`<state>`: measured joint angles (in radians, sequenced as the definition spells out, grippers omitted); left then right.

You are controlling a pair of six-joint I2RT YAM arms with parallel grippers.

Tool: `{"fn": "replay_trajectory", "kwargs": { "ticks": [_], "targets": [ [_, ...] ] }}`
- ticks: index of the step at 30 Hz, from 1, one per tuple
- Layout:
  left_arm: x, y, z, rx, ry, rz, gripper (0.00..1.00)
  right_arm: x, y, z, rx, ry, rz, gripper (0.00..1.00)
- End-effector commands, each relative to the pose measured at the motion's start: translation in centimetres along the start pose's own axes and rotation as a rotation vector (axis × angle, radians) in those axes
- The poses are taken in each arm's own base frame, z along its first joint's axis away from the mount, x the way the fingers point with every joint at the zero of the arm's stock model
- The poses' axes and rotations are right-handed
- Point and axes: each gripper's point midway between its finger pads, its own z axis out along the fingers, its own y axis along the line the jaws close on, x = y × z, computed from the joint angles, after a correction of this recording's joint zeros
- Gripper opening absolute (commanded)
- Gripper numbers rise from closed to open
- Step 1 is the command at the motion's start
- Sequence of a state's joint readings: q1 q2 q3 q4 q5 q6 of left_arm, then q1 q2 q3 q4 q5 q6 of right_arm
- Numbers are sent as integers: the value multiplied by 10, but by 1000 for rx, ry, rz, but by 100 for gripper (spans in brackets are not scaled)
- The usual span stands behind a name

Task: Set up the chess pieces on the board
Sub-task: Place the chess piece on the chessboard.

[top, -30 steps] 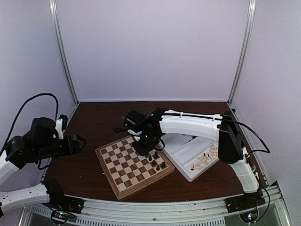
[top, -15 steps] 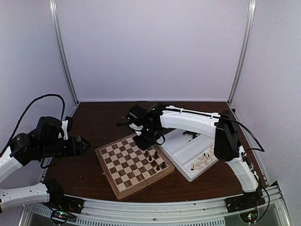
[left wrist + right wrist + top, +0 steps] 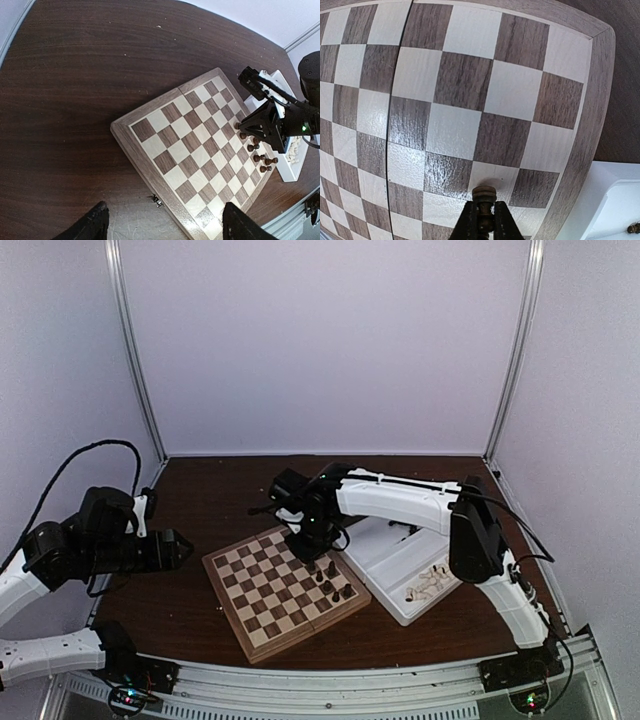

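Observation:
The chessboard lies at the table's middle, also in the left wrist view and right wrist view. Several dark chess pieces stand near its right edge; they show in the left wrist view too. My right gripper is low over the board's far right corner, shut on a dark chess piece held just above a light square. My left gripper is open and empty, raised left of the board.
A white two-compartment tray sits right of the board, touching its edge, with pale cream pieces in its near compartment. The dark wooden table runs to white walls at the back and sides.
My right gripper has barely moved, staying low over the board's far right corner. My left arm has shifted slightly right and forward.

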<state>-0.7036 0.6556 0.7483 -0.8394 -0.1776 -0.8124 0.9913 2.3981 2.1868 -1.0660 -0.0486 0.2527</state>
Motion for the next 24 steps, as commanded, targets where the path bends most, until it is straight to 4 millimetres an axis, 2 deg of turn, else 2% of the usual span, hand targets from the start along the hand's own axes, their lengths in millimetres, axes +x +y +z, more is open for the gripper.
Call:
{"fn": "replay_trajectory", "kwargs": {
  "ticks": [1,8,18,22,24],
  "targets": [
    [-12,-9,-5,32,-27,9,78,-3,-1,1,2,0,-9,9],
    [-10,-9,-4,29,-23,18,78,-4,-2,4,13,5,-16,12],
    [-10,-9,-3,29,-18,29,78,-10,-4,-1,17,-11,-15,26],
    [-10,-9,-3,29,-17,32,78,-11,-4,-3,16,-16,-16,26],
    [-9,-9,-3,28,-16,32,78,-12,-4,-3,14,-19,-15,23]
  ]
}}
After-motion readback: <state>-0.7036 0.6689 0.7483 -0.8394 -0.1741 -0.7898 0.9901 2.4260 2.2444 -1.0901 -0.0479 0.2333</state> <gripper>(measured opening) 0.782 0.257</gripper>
